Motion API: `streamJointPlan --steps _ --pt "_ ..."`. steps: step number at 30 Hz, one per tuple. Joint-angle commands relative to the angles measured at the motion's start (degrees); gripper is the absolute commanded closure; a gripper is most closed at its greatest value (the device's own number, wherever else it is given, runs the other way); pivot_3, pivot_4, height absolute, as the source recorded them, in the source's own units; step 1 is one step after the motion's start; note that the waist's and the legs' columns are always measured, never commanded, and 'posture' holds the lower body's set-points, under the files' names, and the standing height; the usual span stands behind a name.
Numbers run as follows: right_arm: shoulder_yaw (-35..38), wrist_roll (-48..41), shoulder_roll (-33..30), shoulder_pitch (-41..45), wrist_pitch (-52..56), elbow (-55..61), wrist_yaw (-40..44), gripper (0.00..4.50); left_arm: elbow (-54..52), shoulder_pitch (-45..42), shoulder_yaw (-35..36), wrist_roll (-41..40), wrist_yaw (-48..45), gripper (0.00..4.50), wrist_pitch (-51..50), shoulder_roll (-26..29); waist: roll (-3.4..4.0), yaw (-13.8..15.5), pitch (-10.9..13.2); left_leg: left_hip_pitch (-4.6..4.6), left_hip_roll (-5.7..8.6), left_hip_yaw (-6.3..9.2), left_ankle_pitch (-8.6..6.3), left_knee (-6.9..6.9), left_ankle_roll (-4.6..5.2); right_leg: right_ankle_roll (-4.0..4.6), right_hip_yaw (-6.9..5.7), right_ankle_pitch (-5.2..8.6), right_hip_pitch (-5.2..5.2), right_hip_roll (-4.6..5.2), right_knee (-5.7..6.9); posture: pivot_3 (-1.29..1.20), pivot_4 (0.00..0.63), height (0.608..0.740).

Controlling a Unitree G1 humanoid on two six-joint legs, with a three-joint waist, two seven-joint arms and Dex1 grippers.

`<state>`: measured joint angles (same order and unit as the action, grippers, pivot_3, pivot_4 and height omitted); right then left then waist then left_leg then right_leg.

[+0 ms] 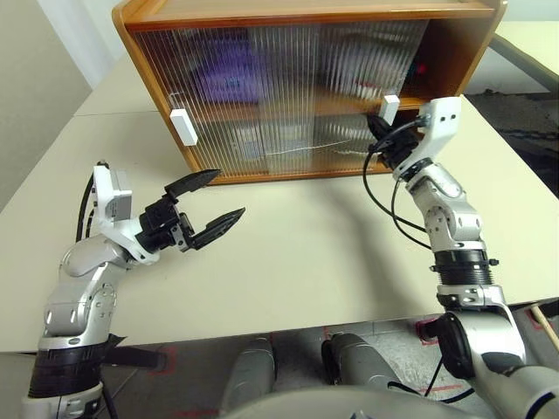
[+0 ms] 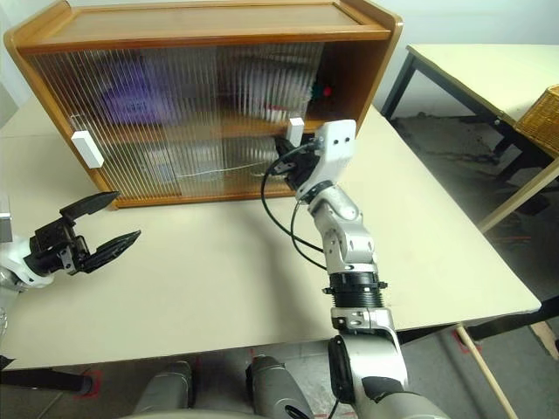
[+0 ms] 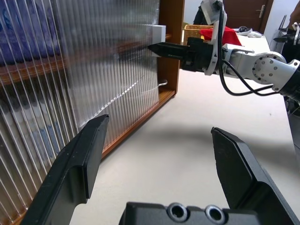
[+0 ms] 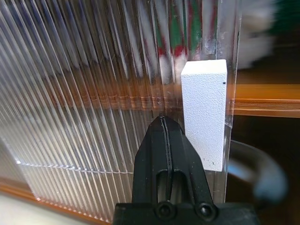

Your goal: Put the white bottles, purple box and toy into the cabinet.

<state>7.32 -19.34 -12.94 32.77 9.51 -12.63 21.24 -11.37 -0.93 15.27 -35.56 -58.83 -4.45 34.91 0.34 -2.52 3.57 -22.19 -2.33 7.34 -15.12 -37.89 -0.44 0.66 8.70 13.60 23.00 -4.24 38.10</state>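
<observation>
Left eye view – right gripper (image 1: 377, 131): its fingers were pressed together, holding nothing, tip at the white handle (image 1: 389, 106) on the right sliding door of the cabinet (image 1: 297, 17).
Left eye view – handle: it stood upright, long axis vertical, just to the right of the fingertip, apparently touching it; I judged a push toward the right would close the remaining gap.
Left eye view – left gripper (image 1: 210, 202): wide open and empty, over the table (image 1: 297, 262), well apart from the left handle (image 1: 182, 127).
Right eye view – purple box (image 2: 131, 98): a purple blur behind the ribbed door on the upper shelf, left part.
Right eye view – toy (image 2: 325, 89): a spot of red and green at the open right end of the upper shelf; little else could be made out.
Right eye view – white bottles: pale shapes behind the doors, too blurred to tell.
Left wrist view – nearer arm: the right gripper lay at the far door's handle; the left's own spread fingers (image 3: 79, 164) were nearer the camera, beside the door face.
Right wrist view – contact: closed fingers sat just left of the handle's lower half.
</observation>
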Motion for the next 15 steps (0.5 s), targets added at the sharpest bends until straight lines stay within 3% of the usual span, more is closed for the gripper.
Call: streamJointPlan --steps 1,15 --pt "2.6 1.3 -2.1 -0.7 -1.6 -2.6 -1.3 4.48 0.6 -0.5 -0.7 0.5 -0.2 0.00 0.0 -0.1 0.00 0.0 0.0 0.00 0.00 0.00 0.00 0.00 0.00 0.00 0.00 0.00 0.00 0.00 0.00 -0.07 0.063 0.740" --pt "6.2 2.5 -9.0 0.9 -7.6 -11.5 -1.0 4.48 1.4 -1.4 -0.9 0.6 -0.5 0.00 0.0 0.2 0.00 -0.5 0.0 0.01 0.02 -0.01 0.10 0.02 0.12 -0.19 0.06 -0.13 -0.14 0.01 -0.23 -0.07 0.062 0.740"
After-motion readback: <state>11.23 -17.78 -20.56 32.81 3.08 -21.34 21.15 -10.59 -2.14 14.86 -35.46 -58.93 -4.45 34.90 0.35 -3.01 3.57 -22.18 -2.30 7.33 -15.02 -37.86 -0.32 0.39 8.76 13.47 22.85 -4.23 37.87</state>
